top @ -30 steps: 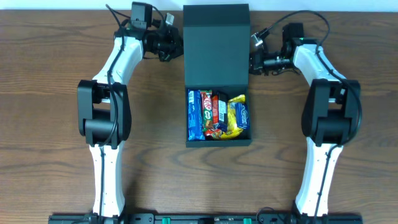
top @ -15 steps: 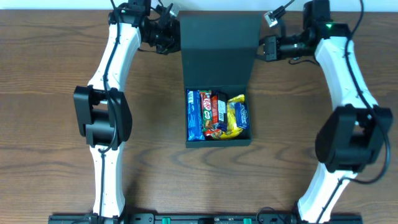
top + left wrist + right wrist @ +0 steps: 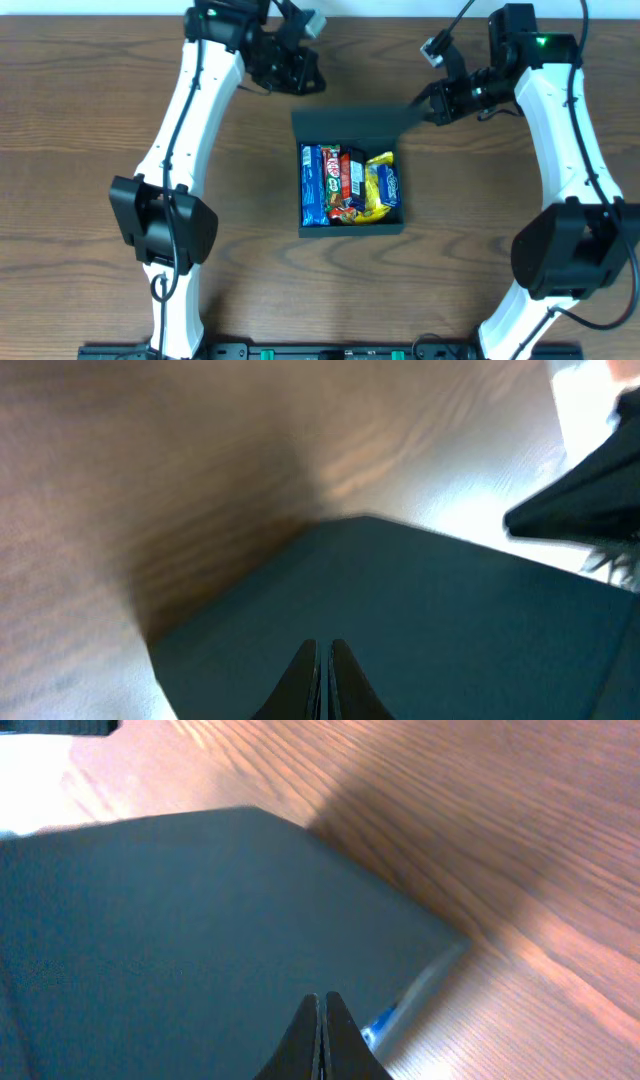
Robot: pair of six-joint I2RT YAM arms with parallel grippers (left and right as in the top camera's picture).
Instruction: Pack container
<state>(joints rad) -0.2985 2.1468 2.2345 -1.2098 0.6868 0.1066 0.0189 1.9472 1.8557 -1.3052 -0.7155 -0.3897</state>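
The dark teal-black container (image 3: 350,229) sits mid-table, holding several snack packets (image 3: 350,185). Its flap lid (image 3: 350,125) stands raised and tilted over the back of the box. My left gripper (image 3: 303,78) is shut and empty, just behind the lid's left corner. In the left wrist view its closed fingertips (image 3: 322,645) point at the lid's flat face (image 3: 430,610). My right gripper (image 3: 435,105) is shut, at the lid's right corner. In the right wrist view its closed fingertips (image 3: 321,997) lie against the lid (image 3: 150,920), with a blue packet (image 3: 378,1025) showing under the lid's edge.
The wooden table (image 3: 90,200) surrounds the box. The white arm links stand at left (image 3: 165,160) and right (image 3: 575,150) of the box. A cable (image 3: 450,30) loops off the right wrist.
The lid has gone from lying flat behind the box to raised and tipping forward. Both grippers have moved toward the box with it.
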